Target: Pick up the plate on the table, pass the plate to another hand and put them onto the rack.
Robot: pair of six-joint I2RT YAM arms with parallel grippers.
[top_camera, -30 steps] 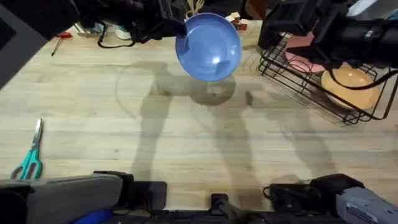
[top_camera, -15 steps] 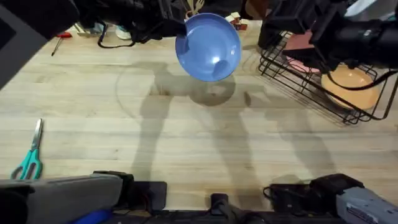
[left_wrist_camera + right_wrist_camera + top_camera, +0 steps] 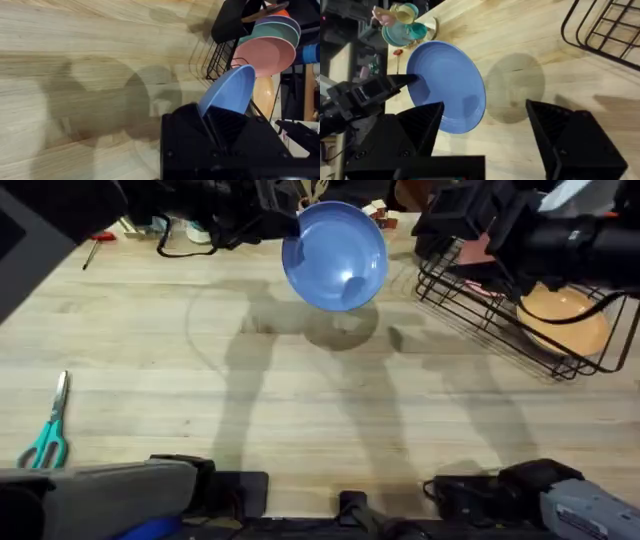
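Plate (image 3: 227, 92) in end effector (image 3: 217, 137) — seemingly pinched

Held aloft just beside the rack (image 3: 520, 315), over the table (image 3: 300, 400): the plate (image 3: 336, 256), pinched at its rim by the left gripper (image 3: 290, 225). Between plate and rack, an open gap of bare wood. Blocking the rack's slots: a pink plate (image 3: 265, 55) and an orange-yellow dish (image 3: 565, 320). Over the rack, the right gripper (image 3: 485, 130), jaws spread wide.

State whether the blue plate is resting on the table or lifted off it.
Lifted. The left gripper pinches the plate by its rim, and the plate's shadow falls apart on the table below.
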